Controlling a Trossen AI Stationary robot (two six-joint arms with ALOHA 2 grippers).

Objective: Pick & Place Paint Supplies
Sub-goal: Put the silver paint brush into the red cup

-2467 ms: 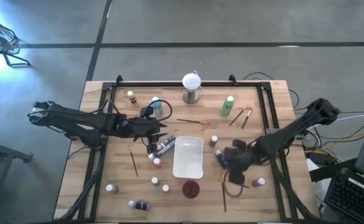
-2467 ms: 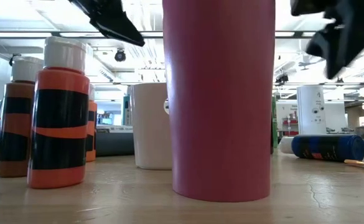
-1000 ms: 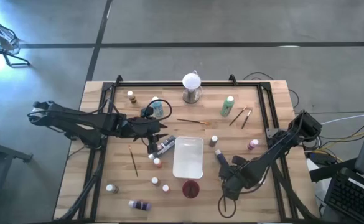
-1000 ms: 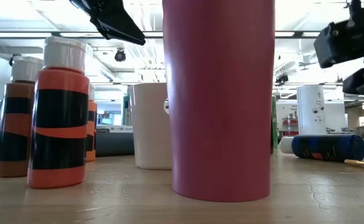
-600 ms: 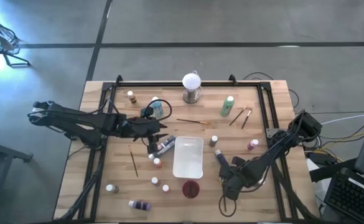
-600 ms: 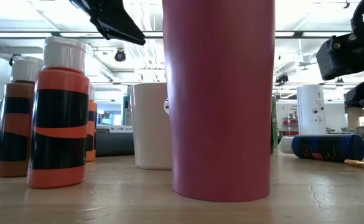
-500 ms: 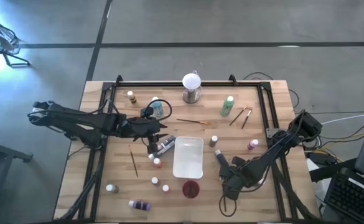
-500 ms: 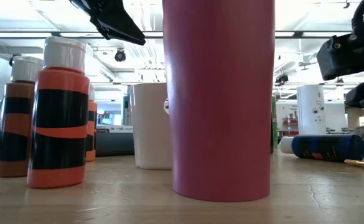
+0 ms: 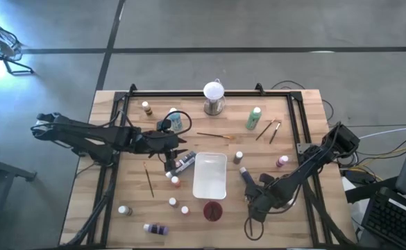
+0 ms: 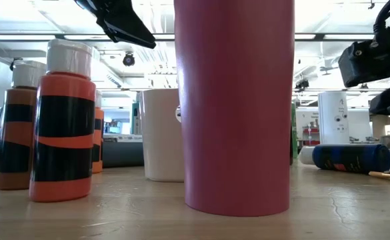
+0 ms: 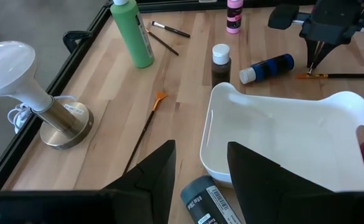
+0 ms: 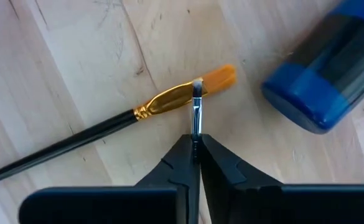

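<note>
**Right gripper pinches shut at a paintbrush ferrule**

The right gripper (image 12: 195, 146), jaws pressed together, has its tips closed on a thin silver-ferruled brush that crosses the gold ferrule of a black-handled brush (image 12: 107, 134), though a firm hold cannot be confirmed. The gold-ferruled brush lies flat beside the white tray (image 9: 210, 175), its long axis crossing the jaws, bristles toward a fallen blue bottle (image 12: 331, 74). The left gripper (image 11: 200, 168), jaws spread and empty, hovers at the tray's far side.
</note>
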